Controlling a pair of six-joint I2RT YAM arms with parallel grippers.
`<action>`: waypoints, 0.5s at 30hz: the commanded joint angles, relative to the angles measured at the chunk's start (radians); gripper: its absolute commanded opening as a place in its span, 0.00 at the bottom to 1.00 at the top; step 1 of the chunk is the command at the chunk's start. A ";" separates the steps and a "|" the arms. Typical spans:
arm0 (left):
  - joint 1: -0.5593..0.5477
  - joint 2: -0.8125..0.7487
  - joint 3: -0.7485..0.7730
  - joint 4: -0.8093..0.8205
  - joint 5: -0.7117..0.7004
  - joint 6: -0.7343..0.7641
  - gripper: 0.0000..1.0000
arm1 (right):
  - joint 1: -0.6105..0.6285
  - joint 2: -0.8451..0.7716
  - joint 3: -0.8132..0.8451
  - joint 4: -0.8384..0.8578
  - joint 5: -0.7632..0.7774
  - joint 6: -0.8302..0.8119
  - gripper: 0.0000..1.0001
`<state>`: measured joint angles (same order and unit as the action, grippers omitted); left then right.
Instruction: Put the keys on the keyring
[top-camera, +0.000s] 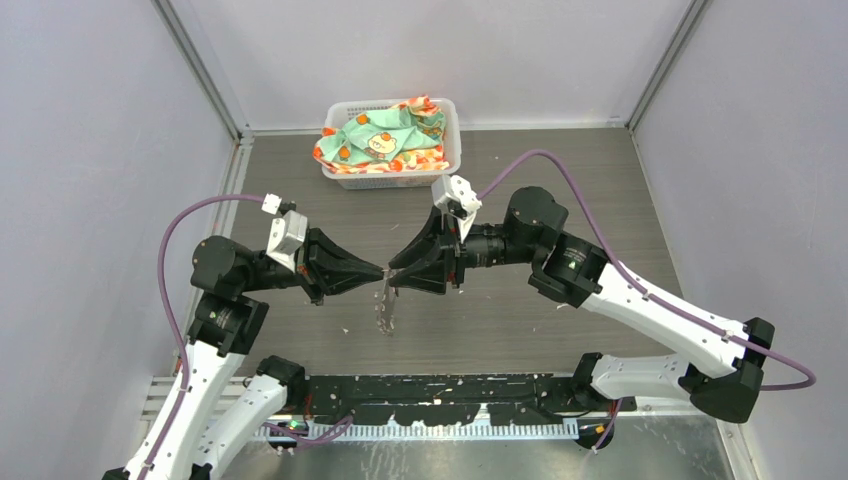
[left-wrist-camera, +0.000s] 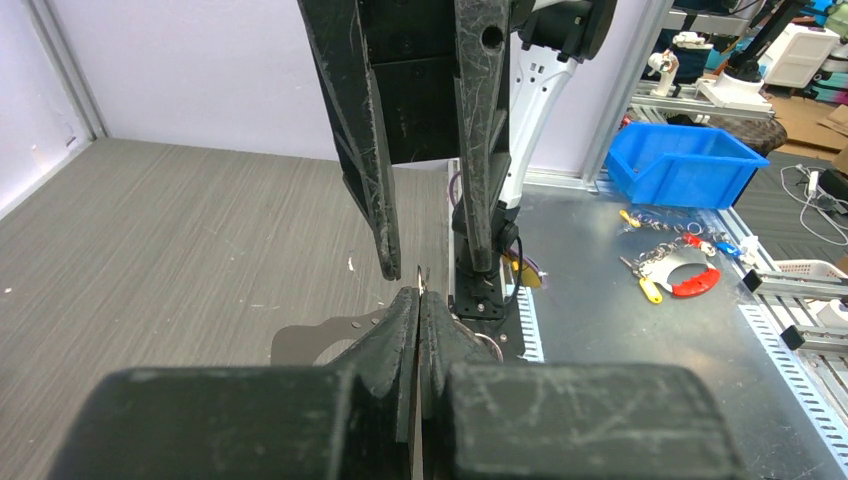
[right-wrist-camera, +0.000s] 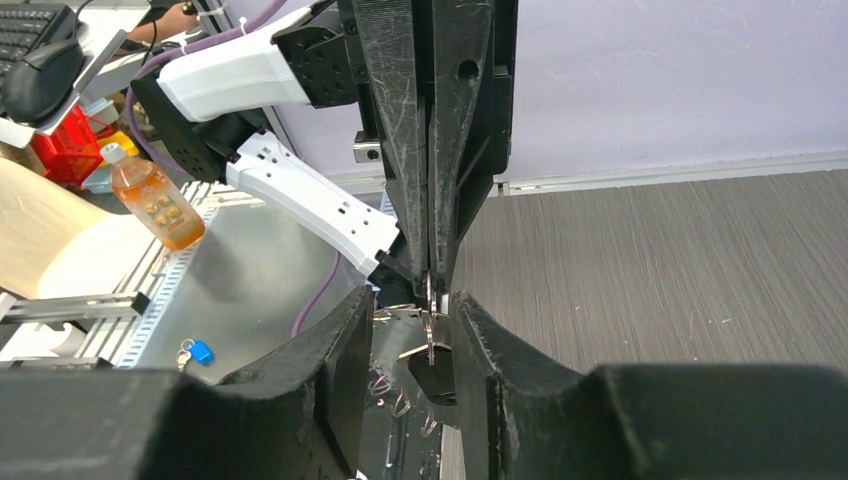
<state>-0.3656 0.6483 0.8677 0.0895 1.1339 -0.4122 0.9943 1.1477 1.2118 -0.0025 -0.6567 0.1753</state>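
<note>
- The left gripper (top-camera: 379, 270) and right gripper (top-camera: 394, 276) meet tip to tip over the middle of the grey wood-grain table (top-camera: 560, 200), each black pair of fingers lying roughly level and pointing at the other.
- The left gripper's 2 fingers are pressed flat together. In both wrist views a thin sliver of metal sticks out from between their tips.
- That metal belongs to the keyring (top-camera: 385, 308), a thin silver-grey metal loop with a toothed edge. It hangs limp and straight down from the left fingertips towards the table. Whether its lower end touches the surface cannot be told.
- The right gripper's jaws stand apart, 1 finger on each side of the pinched metal. In the right wrist view neither finger clearly touches it.
- The keys are too small to make out among the hanging metal, and neither coloured head can be picked out.
- At the far edge of the table sits a white plastic lattice basket (top-camera: 390, 180) holding a crumpled green cloth with orange prints (top-camera: 385, 140), well apart from both grippers.
- Off the table, the left wrist view shows a blue plastic bin (left-wrist-camera: 680, 160), with a bunch of tagged keys in red and yellow (left-wrist-camera: 672, 272) near it on the metal bench.
</note>
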 joint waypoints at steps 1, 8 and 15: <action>-0.004 -0.009 0.050 0.033 -0.011 -0.006 0.00 | -0.003 0.001 0.012 0.055 -0.019 0.010 0.40; -0.004 -0.007 0.051 0.032 -0.018 -0.002 0.00 | -0.003 0.004 0.010 0.041 -0.040 0.012 0.27; -0.004 -0.004 0.051 0.029 -0.022 0.004 0.00 | -0.003 0.015 0.040 -0.025 -0.037 -0.009 0.09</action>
<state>-0.3672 0.6483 0.8730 0.0879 1.1339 -0.4114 0.9916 1.1530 1.2121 -0.0055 -0.6754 0.1818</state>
